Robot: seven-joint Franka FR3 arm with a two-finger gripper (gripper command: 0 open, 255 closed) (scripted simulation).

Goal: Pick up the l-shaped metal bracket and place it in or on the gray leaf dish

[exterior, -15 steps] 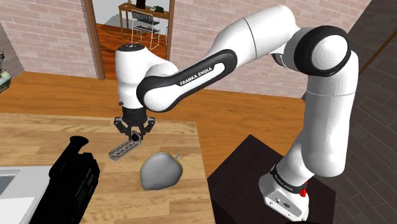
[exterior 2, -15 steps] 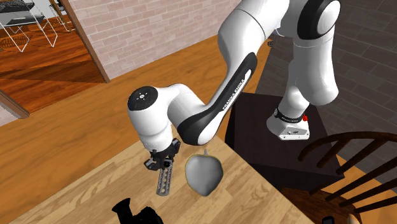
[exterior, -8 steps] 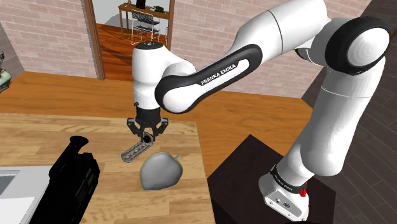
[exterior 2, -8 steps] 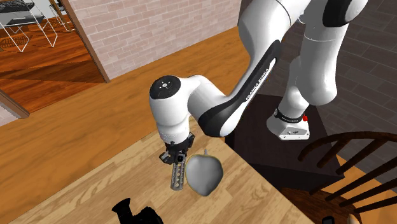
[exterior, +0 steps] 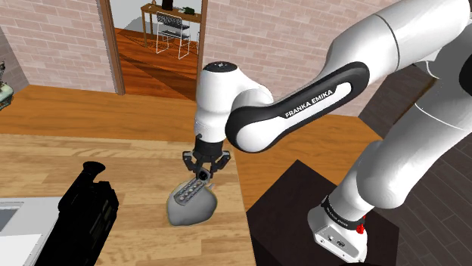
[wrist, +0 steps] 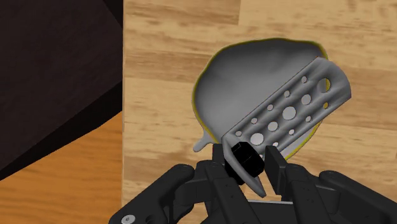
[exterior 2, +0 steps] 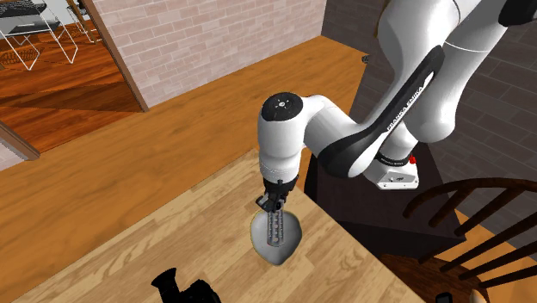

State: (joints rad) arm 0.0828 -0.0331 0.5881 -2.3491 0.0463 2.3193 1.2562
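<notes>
My black gripper [exterior: 206, 174] [exterior 2: 274, 207] [wrist: 248, 164] is shut on one end of the grey perforated L-shaped bracket [exterior: 189, 192] [exterior 2: 275, 227] [wrist: 289, 113]. The bracket hangs tilted in the air right over the grey leaf-shaped dish [exterior: 192, 210] [exterior 2: 277, 247] [wrist: 245, 89]. The dish rests on the wooden table [exterior: 68, 162] near the edge closest to the stand. In the wrist view the bracket's free end reaches across the dish's bowl. Whether the bracket touches the dish cannot be told.
A black boxy object [exterior: 82, 211] [exterior 2: 182, 289] lies on the table at the shoulder view's left of the dish. The dark stand [exterior: 291, 204] is beside the table edge. A wooden chair [exterior 2: 478, 224] stands at the second exterior view's right. A doorway [exterior: 155, 34] opens behind.
The gripper has carried the bracket towards the shoulder view's right, from beside the dish to directly above it. The dish and the black object have stayed put.
</notes>
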